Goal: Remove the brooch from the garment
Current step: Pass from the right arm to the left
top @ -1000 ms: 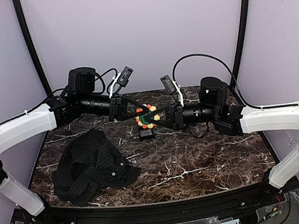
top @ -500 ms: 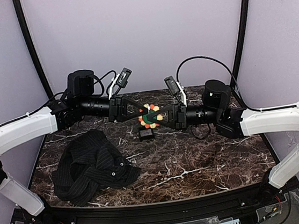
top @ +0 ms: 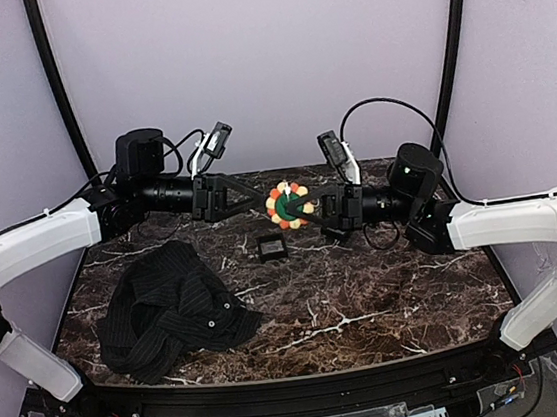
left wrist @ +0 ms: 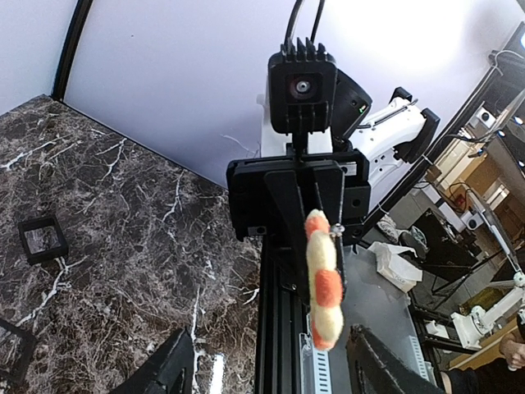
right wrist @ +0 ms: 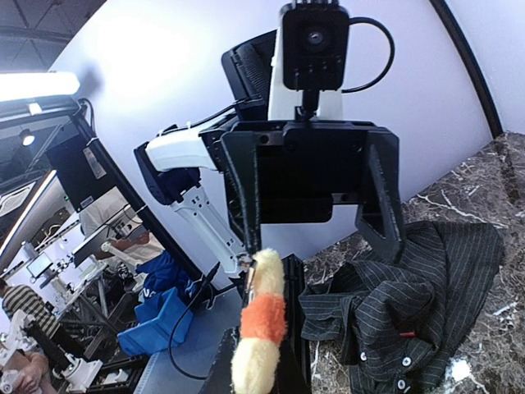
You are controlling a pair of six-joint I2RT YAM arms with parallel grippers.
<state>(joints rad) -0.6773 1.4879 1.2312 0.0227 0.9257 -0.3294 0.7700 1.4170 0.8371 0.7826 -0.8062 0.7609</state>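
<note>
The brooch [top: 288, 205], orange and cream petals round a green and red centre, hangs in the air above the back of the table. My right gripper [top: 307, 206] is shut on it. In the right wrist view the brooch [right wrist: 261, 324] shows edge-on between my jaws. My left gripper [top: 270, 201] faces it from the left and is open. Its two fingers stand wide either side of the brooch [left wrist: 322, 283] without touching it. The garment [top: 174, 306], black with pale pinstripes and small buttons, lies crumpled at the front left of the table, apart from both grippers.
A small black square box [top: 272, 246] sits on the marble table [top: 369, 299] just below the grippers. A second box edge [left wrist: 12, 349] shows in the left wrist view. Curved black posts and pale walls close in the back and sides.
My left gripper has opened and let go of the brooch, drawing slightly left. My right gripper has carried the brooch a little right and upward.
</note>
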